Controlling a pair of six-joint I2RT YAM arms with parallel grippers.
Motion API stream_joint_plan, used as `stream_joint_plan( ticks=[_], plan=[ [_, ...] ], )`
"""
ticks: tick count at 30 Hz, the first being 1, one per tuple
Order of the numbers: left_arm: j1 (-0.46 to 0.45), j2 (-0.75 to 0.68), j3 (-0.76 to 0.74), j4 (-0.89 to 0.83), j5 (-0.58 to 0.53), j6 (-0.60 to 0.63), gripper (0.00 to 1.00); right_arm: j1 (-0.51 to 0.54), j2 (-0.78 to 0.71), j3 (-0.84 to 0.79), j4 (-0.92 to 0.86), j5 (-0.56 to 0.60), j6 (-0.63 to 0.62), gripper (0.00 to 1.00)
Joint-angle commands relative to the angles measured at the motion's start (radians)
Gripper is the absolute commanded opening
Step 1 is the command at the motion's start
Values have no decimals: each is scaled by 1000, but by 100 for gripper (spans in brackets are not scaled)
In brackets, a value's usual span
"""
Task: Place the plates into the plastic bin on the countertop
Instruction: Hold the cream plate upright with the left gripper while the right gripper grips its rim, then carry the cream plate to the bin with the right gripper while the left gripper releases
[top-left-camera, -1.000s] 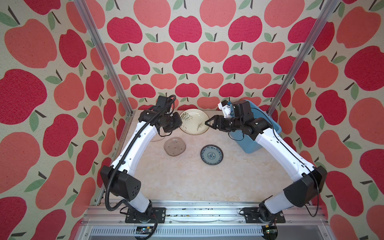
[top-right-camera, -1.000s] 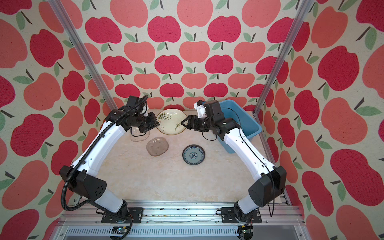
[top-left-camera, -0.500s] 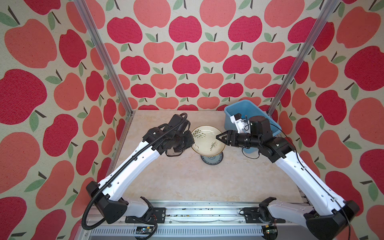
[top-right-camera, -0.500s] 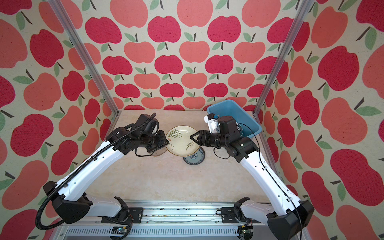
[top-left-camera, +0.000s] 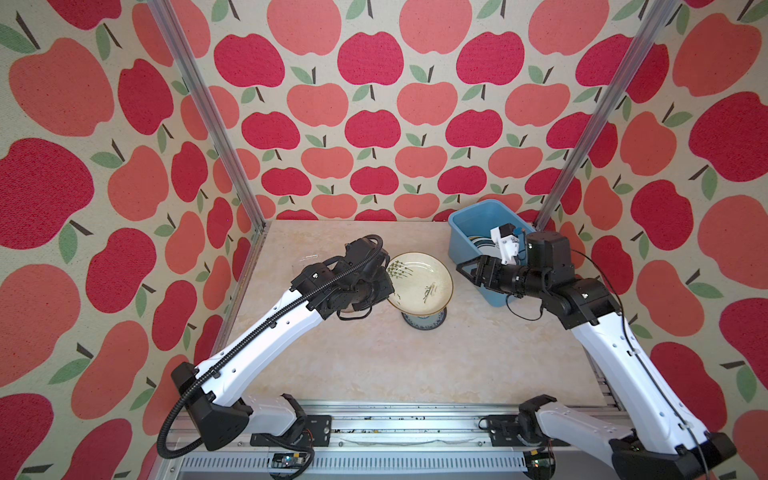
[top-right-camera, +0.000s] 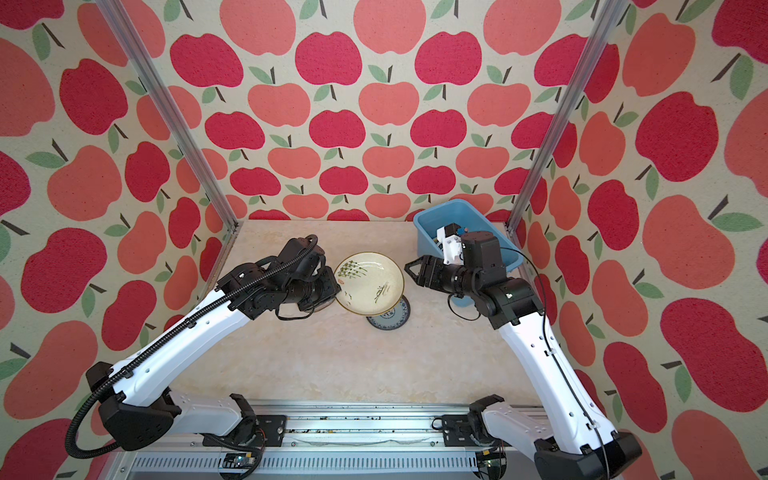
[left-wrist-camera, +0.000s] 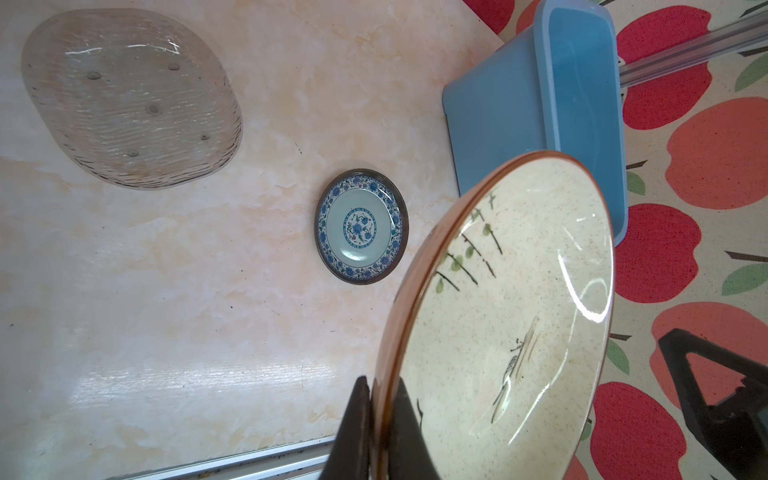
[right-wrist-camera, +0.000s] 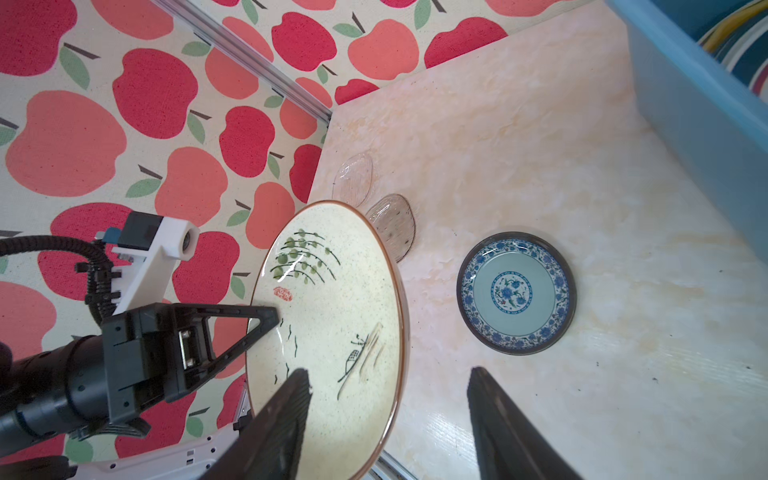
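Observation:
My left gripper (left-wrist-camera: 380, 382) is shut on the rim of the cream plate (top-left-camera: 419, 286) with a plant drawing and holds it tilted in the air over the countertop (top-left-camera: 374, 365). My right gripper (right-wrist-camera: 390, 372) is open; the plate's far rim (right-wrist-camera: 399, 332) shows between its fingers, and in both top views its tips (top-left-camera: 463, 268) stand just short of that rim. Under the raised plate a small blue-patterned plate (left-wrist-camera: 360, 226) lies flat. The light blue plastic bin (top-left-camera: 465, 237) stands at the back right with striped plates (right-wrist-camera: 744, 45) inside.
Two clear glass plates (right-wrist-camera: 392, 226) (right-wrist-camera: 353, 178) lie on the countertop toward the back left, near my left arm. Aluminium rails (top-left-camera: 374, 407) edge the front. Apple-patterned walls close in the sides and back.
The left gripper carried the cream plate forward from the back of the countertop to the middle. Over the last half second the right gripper drew back slightly from the plate's rim.

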Motion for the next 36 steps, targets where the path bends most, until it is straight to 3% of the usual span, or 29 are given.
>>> stream_joint_plan(
  ticks=[1,10,25,36],
  plan=[
    [-3,-27,38,95,6,-28,0,-29,3,-3,-34,-54,-29,64],
    [-14,21,85,115,19,-17,0,-27,10,-142,184,-269,97,58],
    [-23,63,87,167,41,-19,0,-10,22,-210,236,-285,139,34],
    [-29,89,101,196,57,-9,0,-8,39,-228,261,-271,159,32]
  ],
)
